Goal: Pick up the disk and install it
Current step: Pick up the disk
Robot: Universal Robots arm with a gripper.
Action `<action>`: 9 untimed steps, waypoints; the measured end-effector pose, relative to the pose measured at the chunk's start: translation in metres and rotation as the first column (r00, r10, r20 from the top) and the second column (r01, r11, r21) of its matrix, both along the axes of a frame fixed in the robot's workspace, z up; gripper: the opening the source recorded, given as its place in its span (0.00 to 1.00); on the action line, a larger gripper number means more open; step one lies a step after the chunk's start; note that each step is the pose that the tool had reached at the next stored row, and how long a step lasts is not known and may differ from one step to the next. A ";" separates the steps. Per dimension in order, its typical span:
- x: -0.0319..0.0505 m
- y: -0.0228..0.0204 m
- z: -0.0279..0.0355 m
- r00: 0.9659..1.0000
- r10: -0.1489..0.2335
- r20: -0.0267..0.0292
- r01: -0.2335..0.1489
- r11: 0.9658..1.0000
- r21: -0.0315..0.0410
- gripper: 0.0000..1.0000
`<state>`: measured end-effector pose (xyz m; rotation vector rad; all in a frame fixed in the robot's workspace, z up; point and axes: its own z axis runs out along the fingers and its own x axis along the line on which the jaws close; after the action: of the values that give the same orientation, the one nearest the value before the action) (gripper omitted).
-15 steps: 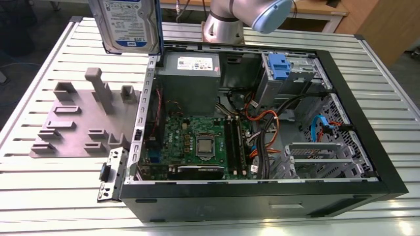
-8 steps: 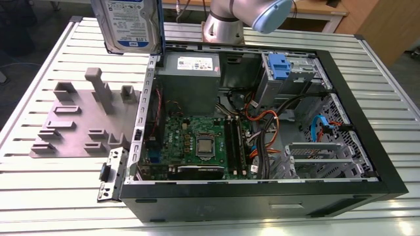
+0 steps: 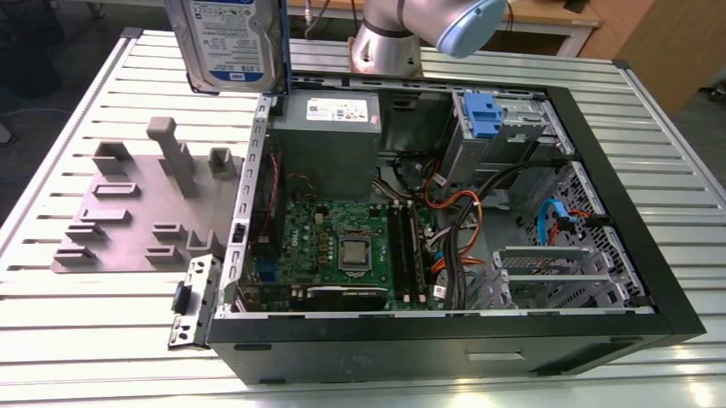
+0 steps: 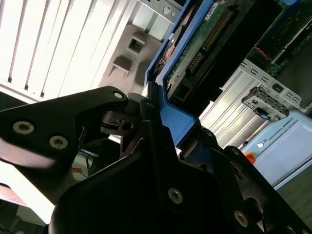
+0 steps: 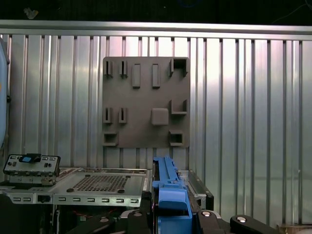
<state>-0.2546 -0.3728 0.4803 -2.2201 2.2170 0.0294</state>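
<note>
Grip: end effector clamped on disk; white-and-blue label faces exterior view.

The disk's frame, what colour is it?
Bright blue. The frame around the disk shows best in the second wrist view.

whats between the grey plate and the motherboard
The case's upright metal side wall, in the exterior view: plate outside it, motherboard inside. The gripper holds the disk.
</note>
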 end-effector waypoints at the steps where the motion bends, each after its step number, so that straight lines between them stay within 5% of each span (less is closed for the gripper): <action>1: 0.0006 0.0000 0.0000 1.000 0.000 0.000 0.000 1.000 0.000 0.36; 9: 0.0050 0.0000 0.0000 1.000 0.000 0.000 0.000 1.000 0.000 0.36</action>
<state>-0.2495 -0.3728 0.4804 -2.2199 2.2172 0.0294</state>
